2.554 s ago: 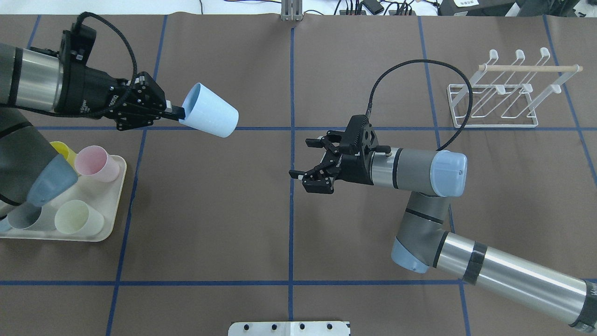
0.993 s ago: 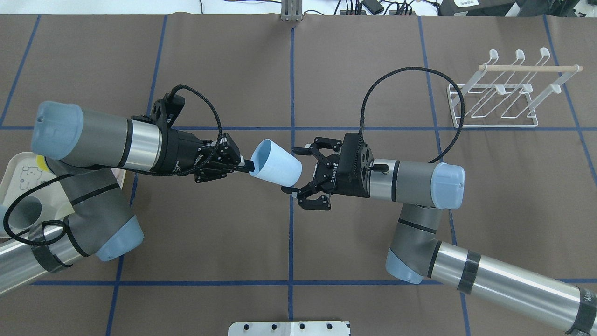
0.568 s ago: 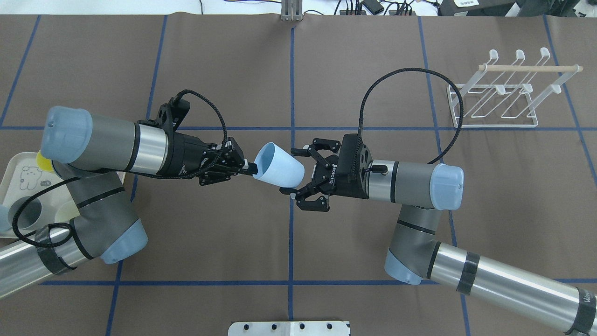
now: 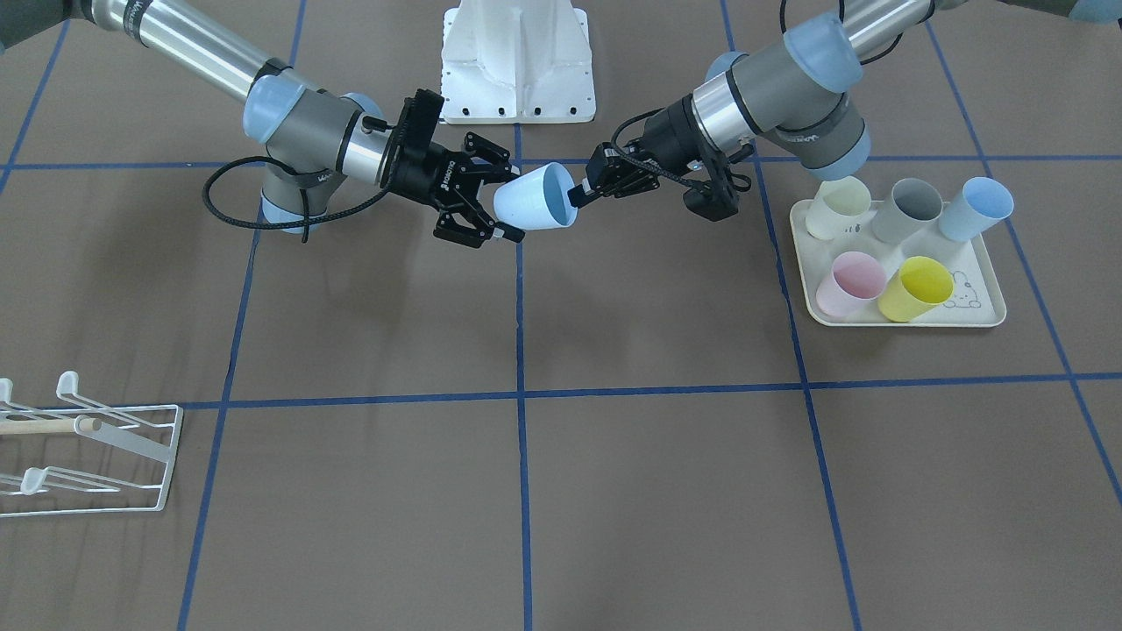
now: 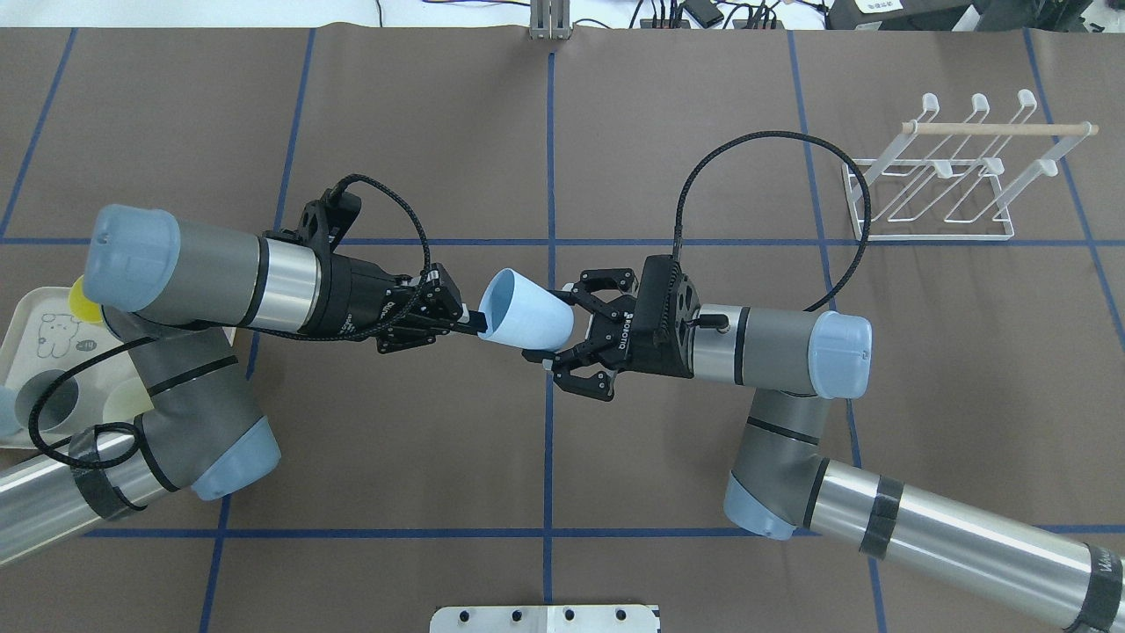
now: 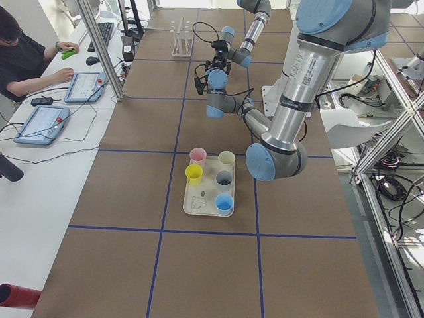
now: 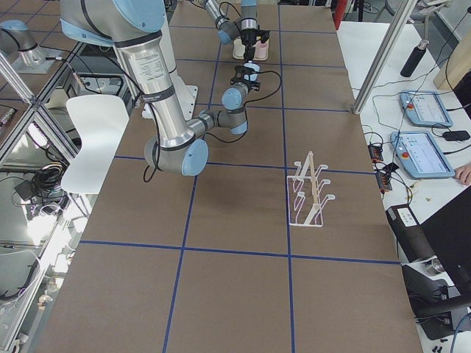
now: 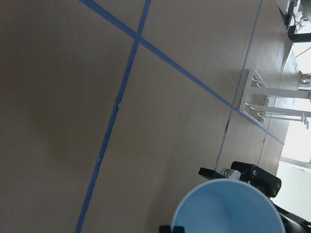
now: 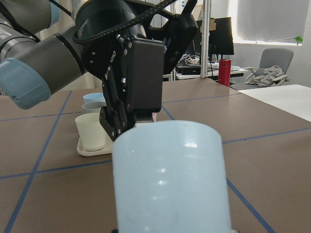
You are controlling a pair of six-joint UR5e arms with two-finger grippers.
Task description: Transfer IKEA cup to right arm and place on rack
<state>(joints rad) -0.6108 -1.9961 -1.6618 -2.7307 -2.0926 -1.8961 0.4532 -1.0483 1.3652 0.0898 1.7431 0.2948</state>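
Observation:
A light blue IKEA cup [image 5: 527, 312] hangs on its side over the table's middle. My left gripper [image 5: 477, 322] is shut on its rim, with one finger inside the mouth [image 4: 574, 193]. The right arm's gripper [image 5: 554, 325] stands open, its fingers [image 4: 503, 168] on either side of the cup's closed base [image 4: 517, 200]; I cannot tell whether they touch it. In the right wrist view the cup's base [image 9: 170, 179] fills the centre, with the left gripper [image 9: 133, 92] behind it. The left wrist view looks into the cup's mouth [image 8: 231, 211]. The white wire rack [image 5: 958, 176] stands empty at the far right.
A cream tray [image 4: 898, 319] on the left arm's side holds several cups: pink [image 4: 846, 282], yellow [image 4: 916, 287], grey, pale yellow and blue. The right arm's thick black cable [image 5: 773, 141] loops toward the rack. A person [image 6: 23, 56] sits at a desk beyond the table.
The left arm carried the cup from over the tray to the table's middle. The right gripper moved in until its open fingers straddle the cup's base.

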